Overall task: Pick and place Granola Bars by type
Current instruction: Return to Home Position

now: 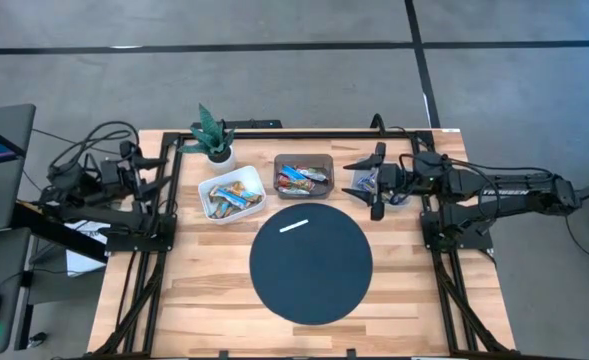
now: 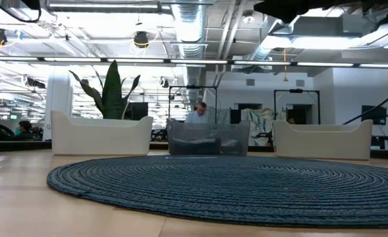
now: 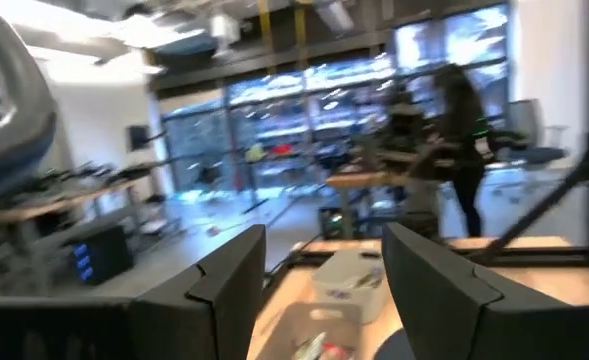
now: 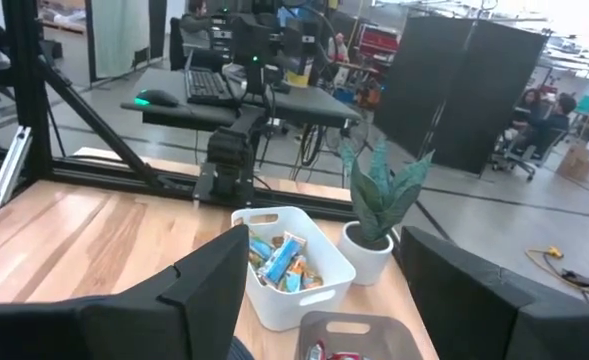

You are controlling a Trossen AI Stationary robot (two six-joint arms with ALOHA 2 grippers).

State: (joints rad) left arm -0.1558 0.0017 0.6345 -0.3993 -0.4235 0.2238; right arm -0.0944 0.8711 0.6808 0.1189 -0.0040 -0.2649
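Upper centre of the high view, bars (image 1: 231, 198) fill the white bin (image 1: 206, 190) and the gray bin (image 1: 304, 157), above the mat (image 1: 311, 275) (a white strip (image 1: 292, 226) lies on it). Left gripper (image 1: 160, 170) sits at the left edge, right gripper (image 1: 378, 182) right of the gray bin. Low view: bins stand behind the mat. Left wrist view: jaws apart. Right wrist view: jaws apart, bars below centre in the white bin.

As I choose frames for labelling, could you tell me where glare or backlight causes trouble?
Low view: ceiling lights glare; the gray bin looks dim. Left wrist view: bright windows wash out the background. High and right wrist views: even light, granola bars in the white bin plain.
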